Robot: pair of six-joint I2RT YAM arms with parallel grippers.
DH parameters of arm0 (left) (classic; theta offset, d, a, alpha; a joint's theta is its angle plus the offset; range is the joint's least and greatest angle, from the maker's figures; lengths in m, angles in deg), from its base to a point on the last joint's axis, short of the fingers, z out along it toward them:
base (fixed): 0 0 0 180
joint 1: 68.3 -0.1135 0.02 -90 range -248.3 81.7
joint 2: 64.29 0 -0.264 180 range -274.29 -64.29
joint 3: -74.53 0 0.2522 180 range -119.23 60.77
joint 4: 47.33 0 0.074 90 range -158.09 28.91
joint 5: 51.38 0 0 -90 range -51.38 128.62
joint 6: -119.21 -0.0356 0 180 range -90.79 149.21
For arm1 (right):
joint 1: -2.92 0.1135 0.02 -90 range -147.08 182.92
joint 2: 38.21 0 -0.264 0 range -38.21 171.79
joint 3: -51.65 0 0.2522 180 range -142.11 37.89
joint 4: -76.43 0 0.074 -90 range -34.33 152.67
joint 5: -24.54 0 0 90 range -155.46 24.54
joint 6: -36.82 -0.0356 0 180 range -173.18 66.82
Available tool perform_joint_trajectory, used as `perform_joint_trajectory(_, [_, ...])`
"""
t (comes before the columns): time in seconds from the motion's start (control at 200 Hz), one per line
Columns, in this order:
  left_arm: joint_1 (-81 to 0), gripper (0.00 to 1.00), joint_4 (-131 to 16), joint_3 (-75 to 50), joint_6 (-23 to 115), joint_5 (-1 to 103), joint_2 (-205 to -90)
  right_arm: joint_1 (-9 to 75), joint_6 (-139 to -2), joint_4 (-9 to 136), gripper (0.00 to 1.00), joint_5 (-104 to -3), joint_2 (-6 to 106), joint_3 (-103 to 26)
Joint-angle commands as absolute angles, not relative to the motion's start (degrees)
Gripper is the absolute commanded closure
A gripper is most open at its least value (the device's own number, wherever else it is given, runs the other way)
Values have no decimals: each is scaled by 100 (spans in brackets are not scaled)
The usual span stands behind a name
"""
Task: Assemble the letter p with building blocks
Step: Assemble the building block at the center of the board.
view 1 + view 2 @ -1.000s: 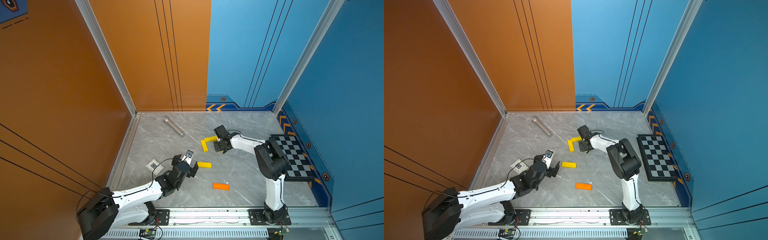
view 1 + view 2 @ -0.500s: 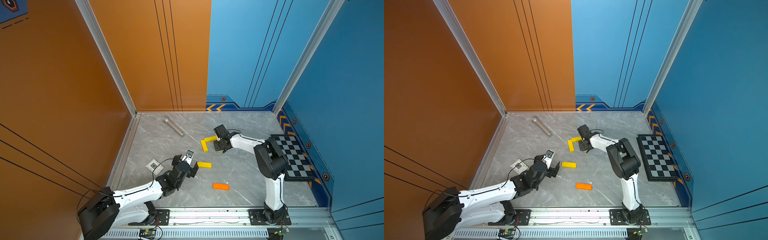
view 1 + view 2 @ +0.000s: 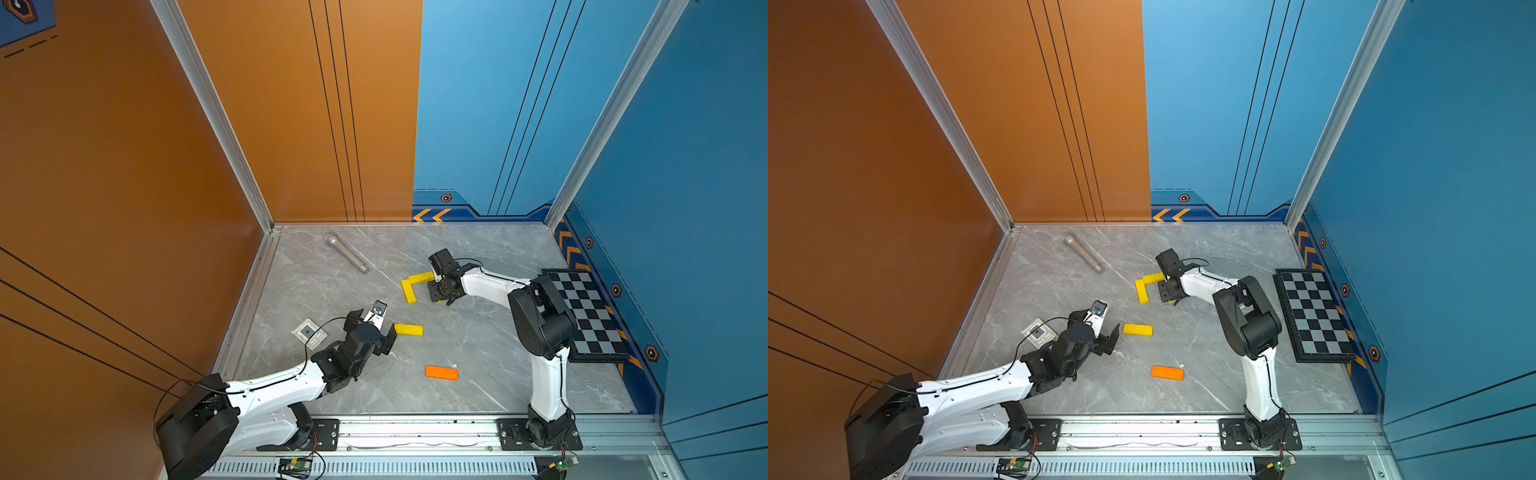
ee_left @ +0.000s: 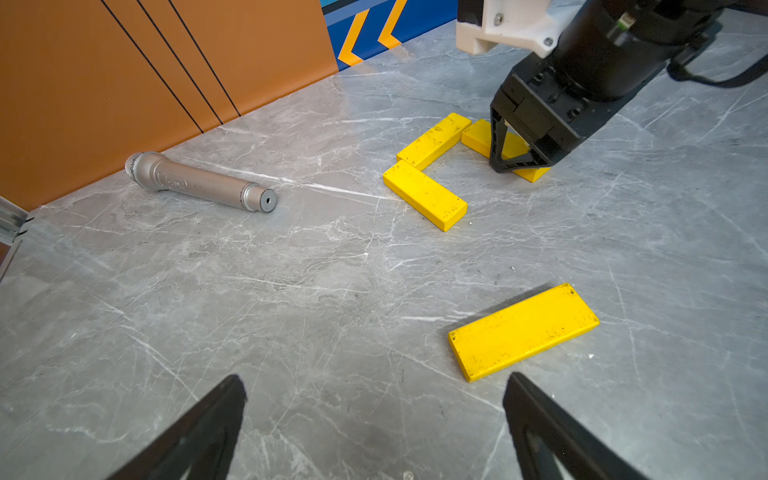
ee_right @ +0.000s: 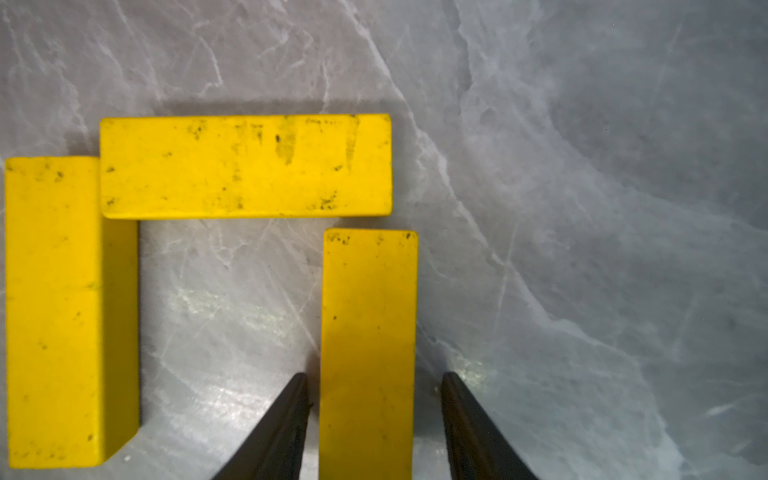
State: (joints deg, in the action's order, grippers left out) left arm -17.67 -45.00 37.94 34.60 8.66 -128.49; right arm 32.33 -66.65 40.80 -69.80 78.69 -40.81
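So the right tool [image 5: 374, 374] is straddling a flat bright-yellow plank block [image 5: 368, 316]. There's a sliver of grey showing on either side, so it's narrowly parted and not pinching it. That plank's end stops just shy of the long edge of a second yellow plank [image 5: 245, 166], and its outer edge pokes slightly past that one's end. The second plank butts against a third yellow plank [image 5: 52, 311] at the corner, so the half-built letter p [image 3: 409, 291] has three sides, and the side facing the arm bases is open. A fourth yellow plank [image 3: 408, 329] lies flat just beside the left tool [image 4: 374, 376], which is spread wide with nothing in it. The flat orange plank [image 3: 441, 372] sits well apart nearer the front rail, with bare grey marble-look tabletop [image 3: 478, 332] all round. A grey metal cylinder [image 3: 347, 259] lies near the back wall.
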Motion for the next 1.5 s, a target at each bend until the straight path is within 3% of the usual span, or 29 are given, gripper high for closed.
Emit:
perform_joint_trajectory(0.0, [-1794, 1, -4448, 3709, 3407, 921, -12811, 3301, -6597, 3968, 37, -7106, 7735, -3864])
perform_joint_trajectory(0.095, [-1794, 1, -4448, 3719, 3402, 914, -12800, 3398, -6586, 4223, 29, -7225, 7370, -3583])
perform_joint_trajectory(0.385, [-1816, 1, -4436, 3680, 3195, 1198, -12830, 3455, -6678, 4376, 21, -7159, 6641, -3276])
perform_joint_trajectory(0.435, [-1812, 1, -4432, 3637, 3080, 1311, -12897, 3482, -6685, 4445, 14, -7199, 6464, -3140])
perform_joint_trajectory(0.455, [-1808, 1, -4437, 3620, 3044, 1313, -12927, 3501, -6680, 4492, 3, -7201, 6381, -3073])
perform_joint_trajectory(0.475, [-1811, 1, -4431, 3594, 3034, 1299, -12967, 3514, -6683, 4553, 0, -7218, 6298, -2990])
perform_joint_trajectory(0.896, [-1811, 1, -4177, 3176, 2051, 3235, -13715, 3577, -6724, 5324, 0, -6372, 4490, -1438])
perform_joint_trajectory(1.151, [-1803, 1, -4185, 3069, 1769, 3625, -13865, 3423, -6424, 5896, 0, -6370, 3455, -698])
perform_joint_trajectory(1.496, [-1809, 1, -4185, 2640, 1165, 3644, -14533, 3369, -7146, 7152, 0, -5621, 2837, 166])
